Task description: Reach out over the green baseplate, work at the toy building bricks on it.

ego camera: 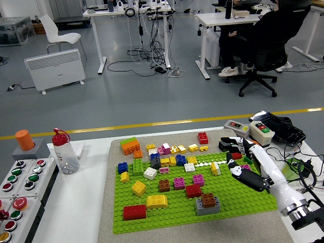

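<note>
The right hand (242, 158) is reaching in from the lower right corner over the right-hand side of the green baseplate (177, 212), its white fingers (234, 142) spread apart and loosely extended, holding nothing. The fingertips are hovering near a red brick (236, 155) and a dark brick (225, 146) at the baseplate's far right edge; whether they are touching either one cannot be told. The baseplate is lying on a beige mat (109, 202) in the middle of the white counter (71, 207), and many toy bricks are scattered across its far half. Toward the near edge, a grey brick with a brown brick stacked on it (208, 202) is sitting well apart from the hand, with a red brick (193, 190) just beside it to the left. Farther left a yellow brick (157, 201) and a wide red brick (134, 212) are sitting side by side. An orange and green stack (130, 145) is standing at the far left corner. On the left of the counter a clear bottle with a red cap (65, 151) is standing upright, and a panel of red and green buttons (20, 185) is lying beside it.
</note>
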Controlling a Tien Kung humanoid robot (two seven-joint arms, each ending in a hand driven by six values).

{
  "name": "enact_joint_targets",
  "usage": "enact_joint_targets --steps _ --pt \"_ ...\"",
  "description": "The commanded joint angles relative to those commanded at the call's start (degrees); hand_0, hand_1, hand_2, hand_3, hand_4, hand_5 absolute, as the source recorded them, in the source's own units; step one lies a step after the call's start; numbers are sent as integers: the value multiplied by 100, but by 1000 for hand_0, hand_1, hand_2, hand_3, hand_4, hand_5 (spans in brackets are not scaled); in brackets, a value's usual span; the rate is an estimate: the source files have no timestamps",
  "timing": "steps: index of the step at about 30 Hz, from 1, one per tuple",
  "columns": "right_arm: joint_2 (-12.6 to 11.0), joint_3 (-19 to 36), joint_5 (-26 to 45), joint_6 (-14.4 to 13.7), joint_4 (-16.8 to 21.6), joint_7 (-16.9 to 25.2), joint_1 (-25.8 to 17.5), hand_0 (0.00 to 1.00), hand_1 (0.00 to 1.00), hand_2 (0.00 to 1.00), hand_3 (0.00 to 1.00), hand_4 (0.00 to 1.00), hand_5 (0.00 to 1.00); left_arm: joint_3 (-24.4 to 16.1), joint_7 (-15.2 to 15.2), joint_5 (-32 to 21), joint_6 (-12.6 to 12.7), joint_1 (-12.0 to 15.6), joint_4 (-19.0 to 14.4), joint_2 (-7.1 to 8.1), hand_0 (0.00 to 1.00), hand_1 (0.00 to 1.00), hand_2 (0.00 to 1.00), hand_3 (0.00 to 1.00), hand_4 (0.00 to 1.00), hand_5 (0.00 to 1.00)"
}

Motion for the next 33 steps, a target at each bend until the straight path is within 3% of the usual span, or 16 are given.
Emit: enact_joint_targets --steps 3,6,14,28,33 --pt "137 579 683 350 -19 5 -271 820 811 854 862 518 408 7 17 18 -11 27 0 -19 651 683 674 569 286 998" --pt "266 1054 1322 521 -71 -9 -408 835 825 842 846 520 439 0 22 45 -24 37 0 -30 651 683 674 569 286 998" --pt "536 2052 3013 651 -202 -73 -611 842 826 832 839 518 447 8 10 68 -60 31 0 -54 651 683 674 569 287 998" --pt "638 2165 6039 649 -292 -46 -669 838 820 824 822 506 462 72 16 12 -85 51 0 -76 650 684 675 568 286 998" --pt "649 2189 6799 627 -305 -42 -674 837 818 820 817 505 460 62 18 -3 -95 26 0 -66 651 684 674 568 286 998"
